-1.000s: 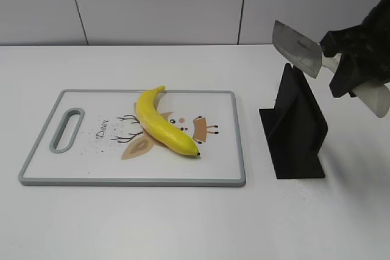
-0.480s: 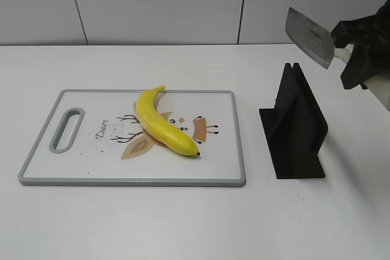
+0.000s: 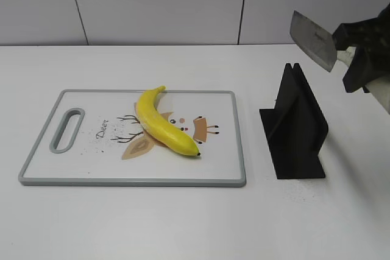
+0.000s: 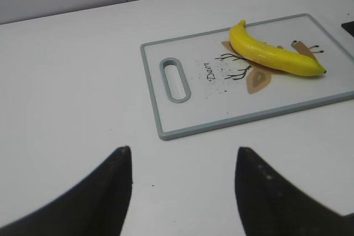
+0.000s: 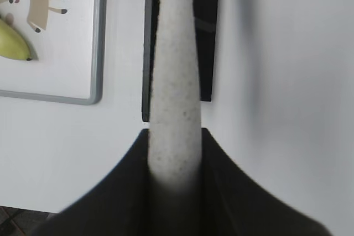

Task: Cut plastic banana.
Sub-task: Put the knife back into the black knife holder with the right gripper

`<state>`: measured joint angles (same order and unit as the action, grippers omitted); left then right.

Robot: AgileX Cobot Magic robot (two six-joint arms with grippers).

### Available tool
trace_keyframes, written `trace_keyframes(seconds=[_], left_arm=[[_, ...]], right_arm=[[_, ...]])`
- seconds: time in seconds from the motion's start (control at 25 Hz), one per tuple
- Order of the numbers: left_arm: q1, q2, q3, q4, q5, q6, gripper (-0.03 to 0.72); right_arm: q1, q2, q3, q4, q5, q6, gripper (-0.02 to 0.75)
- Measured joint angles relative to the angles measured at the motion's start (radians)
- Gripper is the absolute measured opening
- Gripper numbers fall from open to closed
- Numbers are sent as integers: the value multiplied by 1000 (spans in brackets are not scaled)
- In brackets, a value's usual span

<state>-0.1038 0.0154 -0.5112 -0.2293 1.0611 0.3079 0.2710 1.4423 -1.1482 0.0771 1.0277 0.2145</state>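
Exterior view: right gripper (image 3: 356, 59) pinching the knife (image 3: 314, 41) by its pale handle, blade raised above the black knife stand (image 3: 294, 123), to the right of the cutting board (image 3: 36, 175). Plastic banana (image 3: 161, 121) lying whole on the cutting board's printed middle, stem toward the far edge, dark tip toward the near right corner. Left gripper (image 4: 182, 192) spread wide, empty, hovering over bare bench (image 4: 66, 81) off the cutting board's handle-slot end. Step in hand, as judged: returning the knife to its stand. Next, likely: line the blade up over the black stand, then lower it into the slot.
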Motion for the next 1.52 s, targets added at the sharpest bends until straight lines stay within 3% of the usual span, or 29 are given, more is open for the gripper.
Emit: trace_keyframes(seconds=[0.36, 1.04, 1.52], left_arm=[[144, 0, 0, 2, 0, 0, 562], [150, 0, 0, 2, 0, 0, 525], [150, 0, 0, 2, 0, 0, 501]], right_arm=[[74, 0, 35, -16, -70, 39, 181], [142, 0, 35, -156, -61, 195, 180], [142, 0, 142, -137, -137, 205, 181]])
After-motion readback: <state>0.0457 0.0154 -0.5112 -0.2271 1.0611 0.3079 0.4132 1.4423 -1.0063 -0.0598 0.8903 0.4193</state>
